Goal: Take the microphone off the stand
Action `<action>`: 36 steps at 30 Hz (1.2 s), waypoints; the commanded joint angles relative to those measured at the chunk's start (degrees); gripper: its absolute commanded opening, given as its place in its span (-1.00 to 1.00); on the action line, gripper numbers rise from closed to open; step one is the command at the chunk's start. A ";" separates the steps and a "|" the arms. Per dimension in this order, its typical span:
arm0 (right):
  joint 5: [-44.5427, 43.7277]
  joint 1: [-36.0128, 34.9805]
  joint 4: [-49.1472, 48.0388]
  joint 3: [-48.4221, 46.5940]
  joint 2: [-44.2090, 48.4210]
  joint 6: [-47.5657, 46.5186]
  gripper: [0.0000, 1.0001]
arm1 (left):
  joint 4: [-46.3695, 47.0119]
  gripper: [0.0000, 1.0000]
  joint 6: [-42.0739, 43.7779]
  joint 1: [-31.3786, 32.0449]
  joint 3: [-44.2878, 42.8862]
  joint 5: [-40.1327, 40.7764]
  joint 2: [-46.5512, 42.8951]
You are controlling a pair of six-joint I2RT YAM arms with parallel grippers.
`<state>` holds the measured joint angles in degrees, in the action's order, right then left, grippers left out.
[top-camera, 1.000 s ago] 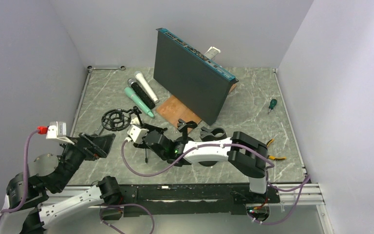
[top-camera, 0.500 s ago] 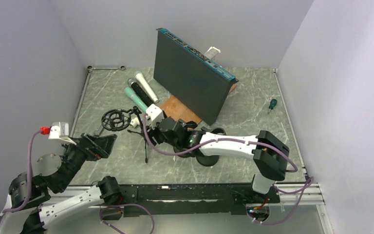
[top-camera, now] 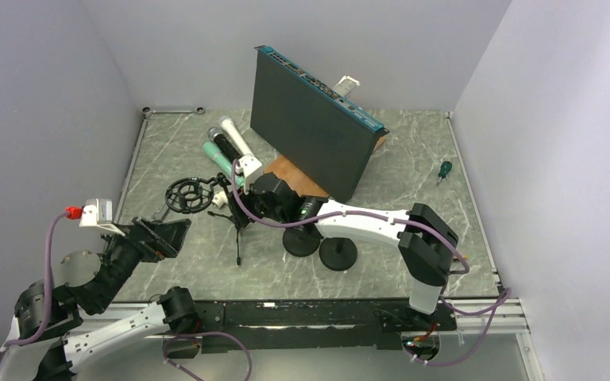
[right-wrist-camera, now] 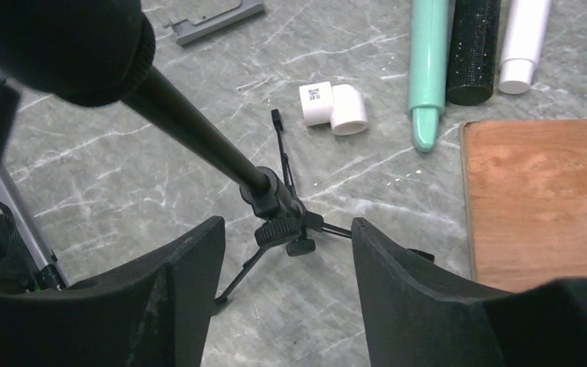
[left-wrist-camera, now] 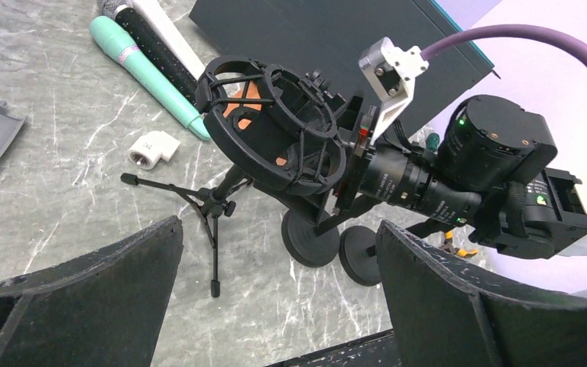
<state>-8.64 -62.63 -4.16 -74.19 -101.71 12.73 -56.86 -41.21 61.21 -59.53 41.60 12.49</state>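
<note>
Right gripper (right-wrist-camera: 283, 229) open, straddling stand (right-wrist-camera: 199, 136); left gripper (left-wrist-camera: 279, 229) open, well apart.
Mount (left-wrist-camera: 264, 126) looks empty; mics (right-wrist-camera: 470, 46) lie flat beyond it. Risk: closing on the hub could topple the light tripod.

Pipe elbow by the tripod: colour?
The elbow is white, with a small code label; right wrist view shows it best.

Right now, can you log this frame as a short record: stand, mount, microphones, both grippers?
stand: tripod stand on its three legs on the table
mount: shock mount atop it, no microphone visible inside
loose: teal microphone, black microphone, white microphone, side by side on table
right gripper: open, fingers straddling the stand hub
left gripper: open, empty, away from stand
</note>
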 commanded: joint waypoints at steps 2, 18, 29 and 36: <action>1.97 0.41 1.82 -5.14 -2.62 -0.38 0.19 | 1.06 0.98 0.12 0.14 -0.70 -0.90 0.06; -7.04 -2.24 -0.65 -2.83 -4.05 -15.71 -1.00 | 1.23 0.98 0.93 0.14 -1.63 -0.83 0.99; -19.43 -9.89 -13.71 6.16 -4.96 -46.36 -1.00 | 2.46 0.98 1.71 0.14 -1.77 -0.08 0.95; -18.95 -10.28 -15.65 8.30 -7.01 -50.84 -1.00 | 1.40 0.98 1.14 0.14 -2.25 0.14 1.28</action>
<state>-27.05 -72.55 -20.25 -68.07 -106.52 -31.83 -56.66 -40.71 61.21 -60.47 41.41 12.82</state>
